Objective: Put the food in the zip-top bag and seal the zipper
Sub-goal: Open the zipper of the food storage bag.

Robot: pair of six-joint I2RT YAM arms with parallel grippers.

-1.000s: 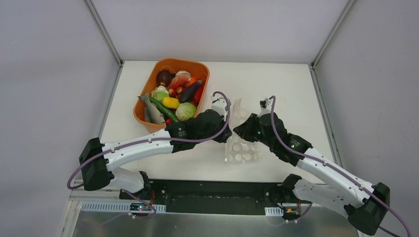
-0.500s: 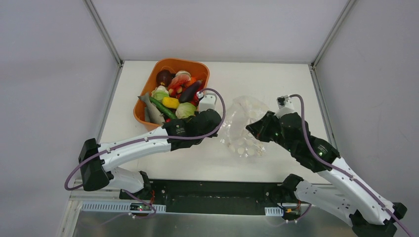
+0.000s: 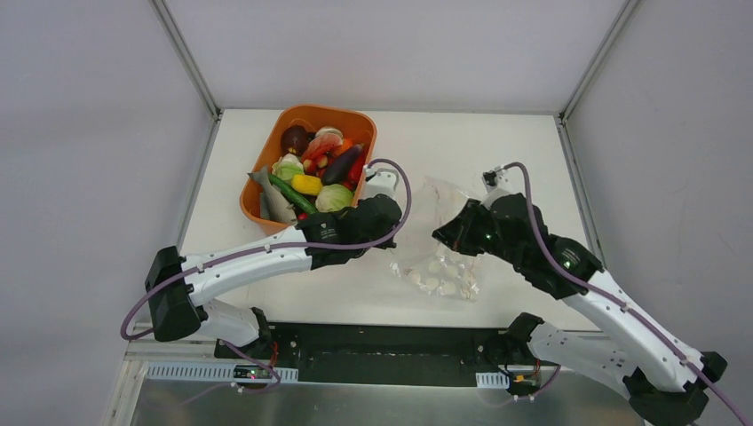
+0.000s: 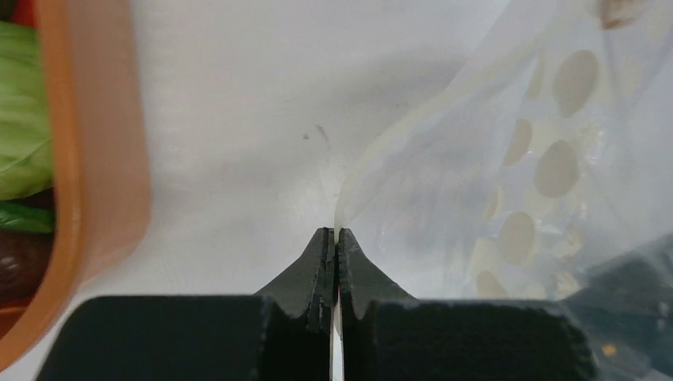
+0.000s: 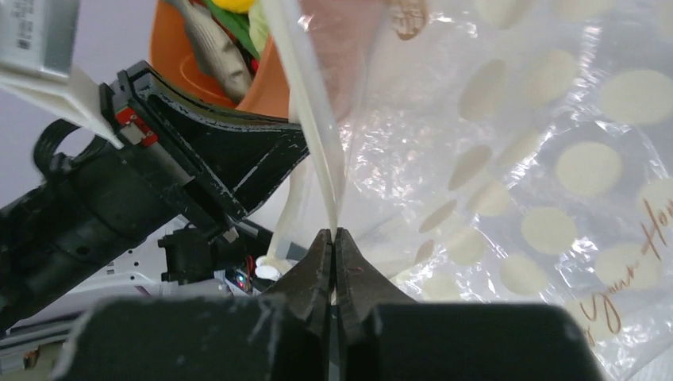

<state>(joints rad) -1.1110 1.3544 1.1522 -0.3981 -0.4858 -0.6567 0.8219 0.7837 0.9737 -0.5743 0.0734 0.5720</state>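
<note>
The clear, white-dotted zip-top bag (image 3: pixel 437 257) is held up off the table between my two grippers. My left gripper (image 3: pixel 397 219) is shut on one lip of the bag's mouth, and the pale zipper (image 4: pixel 394 131) runs up from its tips (image 4: pixel 334 233). Pinching the opposite lip is my right gripper (image 3: pixel 441 232), also shut, with the zipper (image 5: pixel 312 119) rising from its tips (image 5: pixel 334 233). The bag (image 5: pixel 571 167) hangs slack with its dotted bottom resting on the table. The food (image 3: pixel 315 169) lies piled in the orange tub (image 3: pixel 263 164) at the back left.
The tub's orange wall (image 4: pixel 95 159) stands close to the left of my left gripper, with green cabbage (image 4: pixel 20 159) inside. My left arm (image 5: pixel 198 167) fills the space just beyond the right gripper. White walls enclose the table (image 3: pixel 524 160).
Both grippers have drawn apart and the right one has lifted, spreading the bag's mouth wider. The right arm swung right and back, then eased nearer again. The bag's bottom shifted slightly.
</note>
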